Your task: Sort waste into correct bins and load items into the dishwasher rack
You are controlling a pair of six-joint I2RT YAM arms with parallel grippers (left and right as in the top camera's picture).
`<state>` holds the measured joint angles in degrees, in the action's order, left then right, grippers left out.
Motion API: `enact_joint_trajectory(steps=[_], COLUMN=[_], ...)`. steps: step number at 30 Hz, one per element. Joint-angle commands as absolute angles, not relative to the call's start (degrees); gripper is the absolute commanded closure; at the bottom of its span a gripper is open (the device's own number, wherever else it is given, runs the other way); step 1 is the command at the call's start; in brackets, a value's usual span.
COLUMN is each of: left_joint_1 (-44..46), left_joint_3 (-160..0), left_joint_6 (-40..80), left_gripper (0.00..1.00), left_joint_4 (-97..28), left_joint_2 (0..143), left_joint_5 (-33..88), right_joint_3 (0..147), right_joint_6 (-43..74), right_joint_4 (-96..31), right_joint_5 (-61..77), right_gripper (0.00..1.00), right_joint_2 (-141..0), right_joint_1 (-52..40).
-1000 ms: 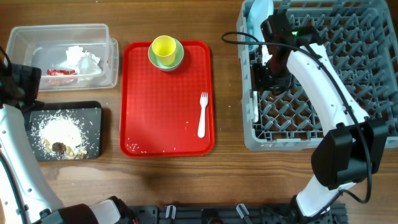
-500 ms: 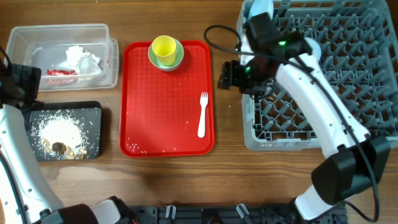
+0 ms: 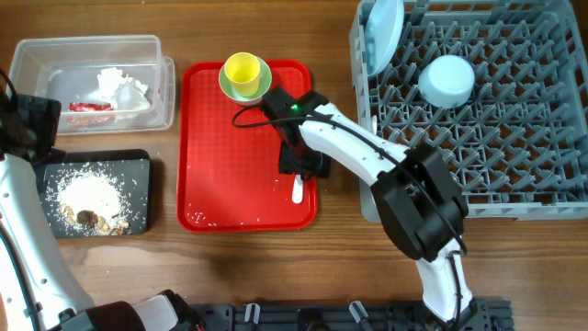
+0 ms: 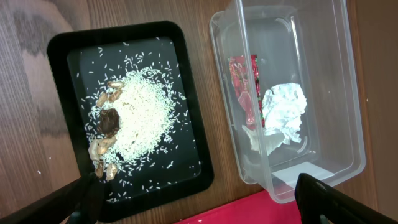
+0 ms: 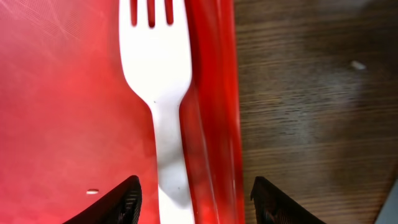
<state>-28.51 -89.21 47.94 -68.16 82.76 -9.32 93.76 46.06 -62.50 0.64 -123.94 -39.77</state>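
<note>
Your right end effector (image 5: pixel 196 200) hangs part-open and grips nothing. The handle of the white fork (image 5: pixel 155 68) lies between its two fingers, with a clear gap on each side. The raised rim of the red tray (image 5: pixel 62 93) also runs between those fingers, so one finger is over the tray and the other over the bare wooden surface (image 5: pixel 311 93).

From overhead, the fork lies along the tray's right edge, near its front right corner. The yellow cup (image 3: pixel 243 68) sits in the pale green bowl (image 3: pixel 250 90) at the tray's far edge.

The dishwasher rack (image 3: pixel 514 165) fills the surface's far right corner. In it are a plate (image 3: pixel 384 32) on edge and a blue bowl (image 3: pixel 447 80).

Your left end effector (image 4: pixel 199 208) is spread wide and empty, above the black tray (image 4: pixel 68 56) and the clear tub (image 4: pixel 336 93) by the left edge.
</note>
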Motion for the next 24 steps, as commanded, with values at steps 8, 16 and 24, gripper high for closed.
enact_joint_trajectory(steps=[8,16,24], left_joint_1=[-28.77,-28.77,-28.77], left_joint_3=[-89.21,-89.21,-89.21], left_joint_6=[48.66,48.69,48.69], left_gripper=[0.0,0.0,0.0], left_joint_4=[-68.2,-68.2,-68.2], left_joint_2=[82.91,82.91,82.91], left_joint_5=[-9.65,-9.65,-9.65], right_joint_3=[93.38,93.27,93.27], right_joint_6=[43.77,43.64,43.62], right_joint_4=[-58.78,-57.76,-59.22], right_joint_5=[2.22,1.3,1.58], right_gripper=[0.56,0.66,0.7], right_joint_2=[-124.31,-127.0,-127.52], right_joint_1=[-40.14,-40.45,-40.45])
